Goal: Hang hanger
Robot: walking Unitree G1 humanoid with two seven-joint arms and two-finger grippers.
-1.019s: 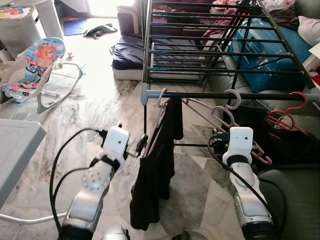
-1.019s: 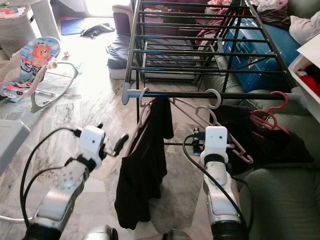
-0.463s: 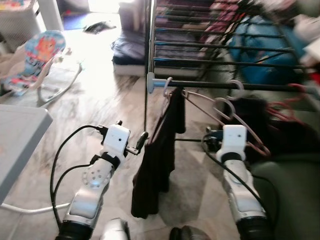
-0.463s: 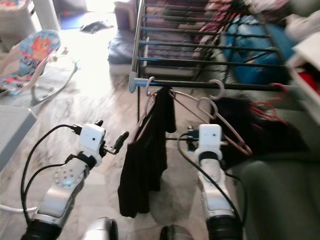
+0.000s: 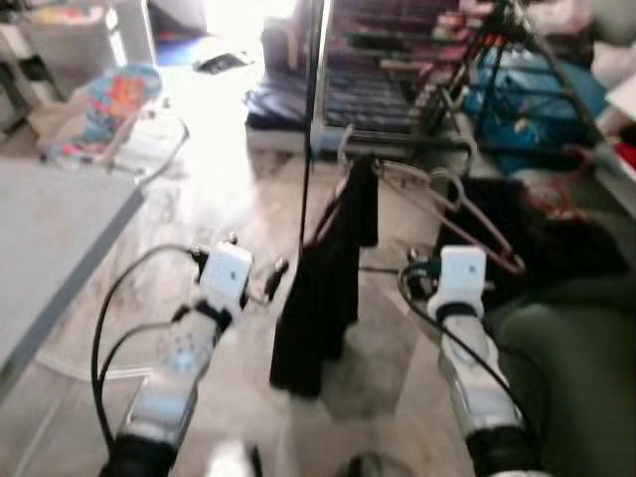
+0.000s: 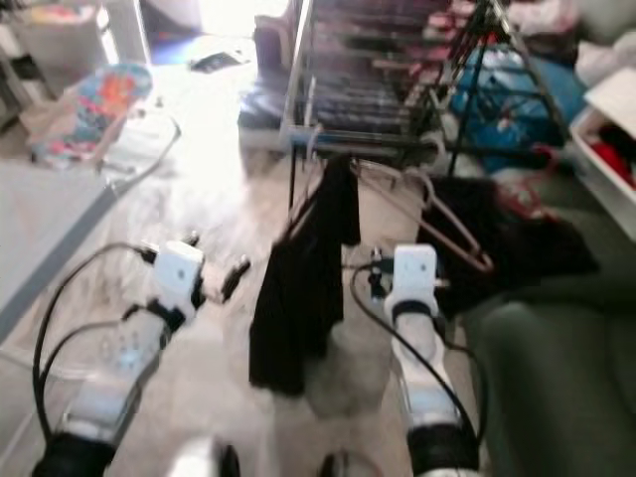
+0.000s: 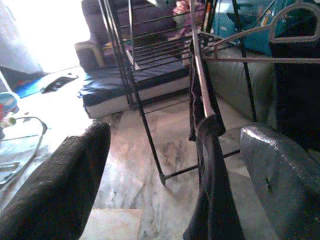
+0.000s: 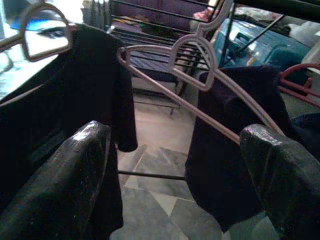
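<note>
A black garment (image 5: 323,288) hangs on a pink hanger from the front rail (image 5: 397,144) of a black drying rack. An empty pink hanger (image 5: 467,224) hangs to its right on the same rail, beside a dark garment (image 8: 235,125) and a red hanger (image 8: 300,80). My left gripper (image 5: 266,280) is open, held just left of the black garment and not touching it. In the left wrist view the garment (image 7: 212,150) hangs ahead between the fingers (image 7: 60,185). My right gripper (image 8: 175,170) is open below the empty hanger (image 8: 200,55), holding nothing.
A grey table (image 5: 60,229) stands at my left. A baby bouncer (image 5: 114,104) sits on the marble floor at the far left. A green sofa (image 5: 576,358) fills the right side, with a blue bag (image 5: 537,79) behind the rack and a dark cushion (image 5: 278,99) beyond.
The whole picture has shifted and blurred, and the rack now looks farther off, so the camera has moved. Both grippers stay open and empty.
</note>
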